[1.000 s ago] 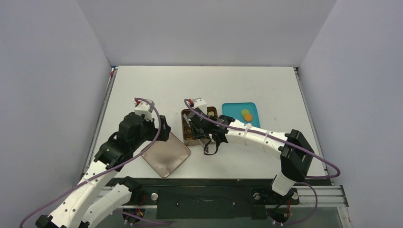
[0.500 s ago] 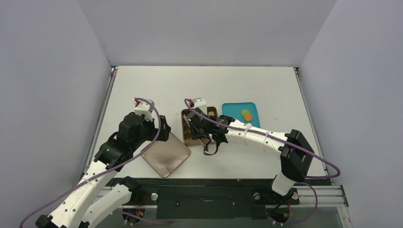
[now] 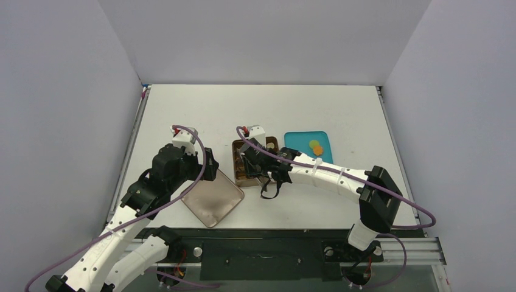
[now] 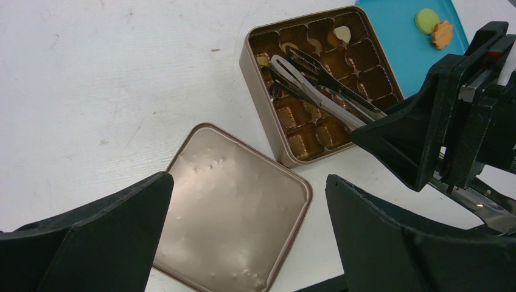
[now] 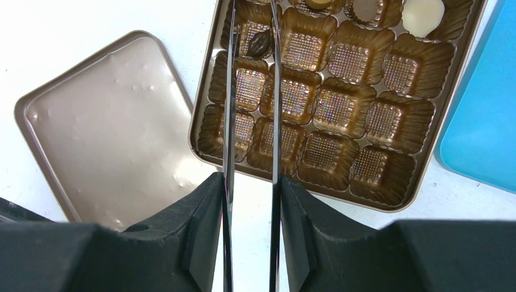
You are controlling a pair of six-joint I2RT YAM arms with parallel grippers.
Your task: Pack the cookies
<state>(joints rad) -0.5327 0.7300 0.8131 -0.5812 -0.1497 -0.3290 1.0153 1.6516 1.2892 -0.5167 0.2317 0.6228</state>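
The open gold tin [image 3: 238, 164] holds a dark cookie [image 5: 260, 42], a cream cookie [image 5: 423, 13] and two more at its far row. A green cookie [image 4: 428, 20] and an orange cookie [image 4: 442, 34] lie on the teal tray [image 3: 301, 139]. My right gripper [image 5: 251, 201] is shut on the metal tweezers [image 5: 229, 91], whose spread arms reach over the tin with the dark cookie between them; their tips are out of the right wrist view. My left gripper [image 4: 249, 231] is open and empty above the tin lid [image 4: 237, 201].
The lid [image 3: 212, 196] lies flat just left of the tin, touching its near corner. The teal tray [image 5: 487, 121] sits right of the tin. The right arm [image 3: 328, 173] stretches across the near right of the white table.
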